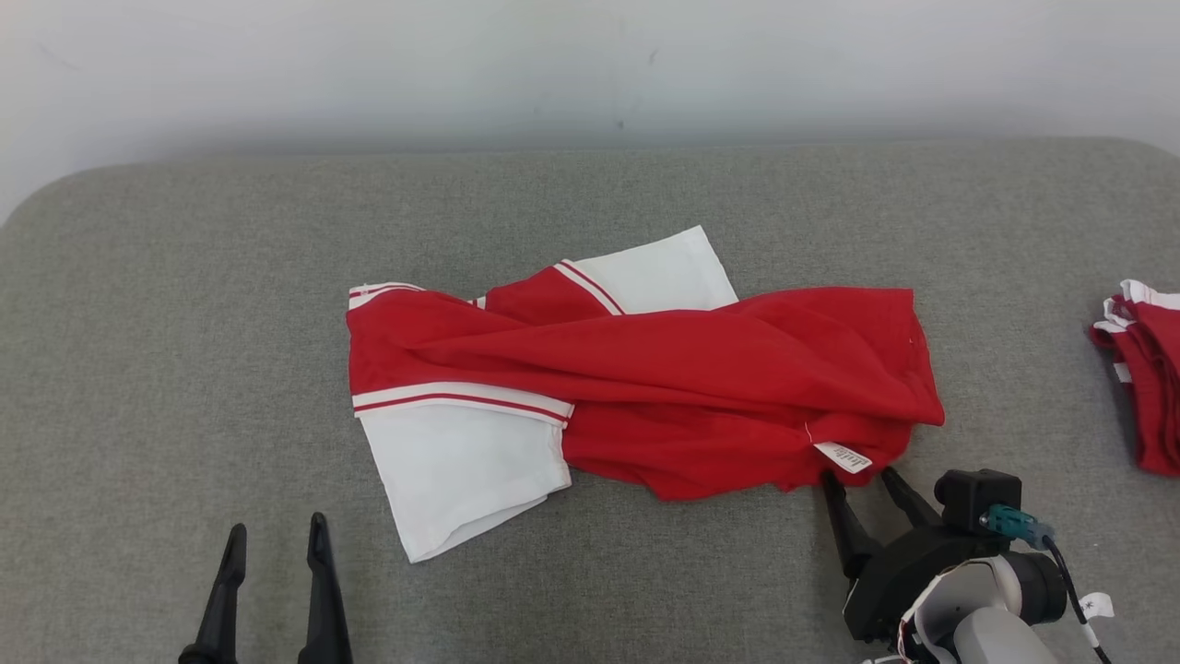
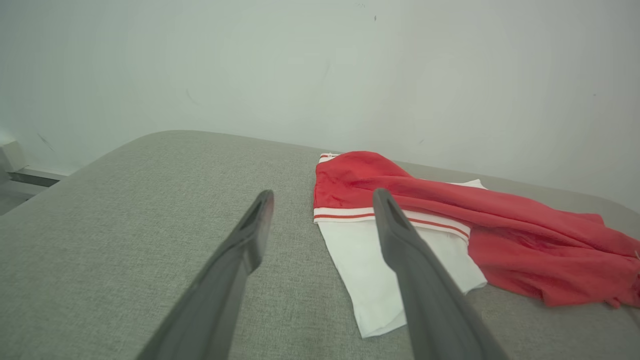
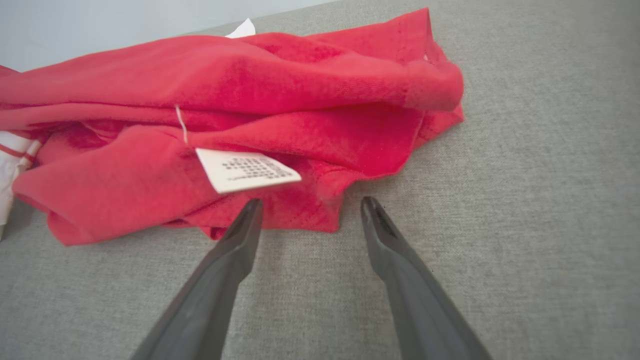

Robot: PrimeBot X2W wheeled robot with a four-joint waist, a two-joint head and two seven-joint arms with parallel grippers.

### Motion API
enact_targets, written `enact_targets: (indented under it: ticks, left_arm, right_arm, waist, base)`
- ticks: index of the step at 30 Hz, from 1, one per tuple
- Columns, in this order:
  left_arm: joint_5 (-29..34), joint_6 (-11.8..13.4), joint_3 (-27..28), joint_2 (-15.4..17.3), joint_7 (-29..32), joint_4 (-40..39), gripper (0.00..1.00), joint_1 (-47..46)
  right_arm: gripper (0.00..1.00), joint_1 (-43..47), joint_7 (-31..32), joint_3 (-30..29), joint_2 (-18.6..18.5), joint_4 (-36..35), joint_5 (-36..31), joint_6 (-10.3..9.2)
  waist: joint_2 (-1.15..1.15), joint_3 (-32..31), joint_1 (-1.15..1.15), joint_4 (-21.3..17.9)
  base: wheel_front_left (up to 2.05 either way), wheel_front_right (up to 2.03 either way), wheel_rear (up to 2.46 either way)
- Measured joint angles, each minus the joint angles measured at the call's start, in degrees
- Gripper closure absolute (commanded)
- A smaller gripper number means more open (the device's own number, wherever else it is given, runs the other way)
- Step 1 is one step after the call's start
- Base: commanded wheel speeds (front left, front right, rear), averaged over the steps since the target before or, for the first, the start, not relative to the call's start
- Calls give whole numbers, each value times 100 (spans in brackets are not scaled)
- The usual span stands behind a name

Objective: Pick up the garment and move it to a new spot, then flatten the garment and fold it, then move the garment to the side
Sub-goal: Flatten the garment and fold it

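The jersey lies nine-to-three, its hem at four o'clock just off the right gripper, which like the left gripper gapes empty.

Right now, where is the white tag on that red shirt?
In the head view the tag lies at the shirt's near right edge, just beyond the right end effector's open fingertips.

The left gripper sits low at the near left, its 2 dark fingers spread apart, pointing forward and holding nothing. The right gripper reaches further ahead on the right, its 2 fingers also spread wide and empty, angled slightly leftward from the pale right wrist.
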Motion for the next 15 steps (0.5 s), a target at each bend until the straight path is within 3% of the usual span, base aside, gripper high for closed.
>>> enact_targets:
  ticks: [1, 2, 4, 5, 6, 15]
  left_arm:
    - [7, -7, 7, 0, 0, 3, 0, -9]
    - [9, -9, 14, 0, 0, 5, 0, -13]
    - [14, -13, 35, 0, 0, 14, 0, -13]
    - [14, -25, 46, 0, 0, 18, 0, -13]
    - [15, -47, 53, 0, 0, 24, 0, -13]
    - [19, -47, 131, 0, 0, 88, 0, 21]
  right_arm:
    - [0, -50, -9, 26, -9, 71, 16, 0]
    - [24, -94, -41, 54, -18, 137, 38, 0]
    - [58, -162, -100, 107, -30, 252, 68, 0]
    - [90, -186, -121, 134, -32, 301, 83, 0]
    - [100, -196, -172, 165, -32, 325, 101, 0]
    - [100, 42, -846, 13, -212, -22, 219, 0]
  waist:
    - [0, 14, 0, 15]
    - [0, 25, 0, 27]
    - [0, 40, 0, 44]
    - [0, 43, 0, 50]
    - [0, 42, 0, 54]
    - [0, -70, 0, 32]
  base:
    - [0, 0, 0]
    - [0, 0, 0]
    - [0, 0, 0]
    - [0, 0, 0]
    - [0, 0, 0]
    - [0, 0, 0]
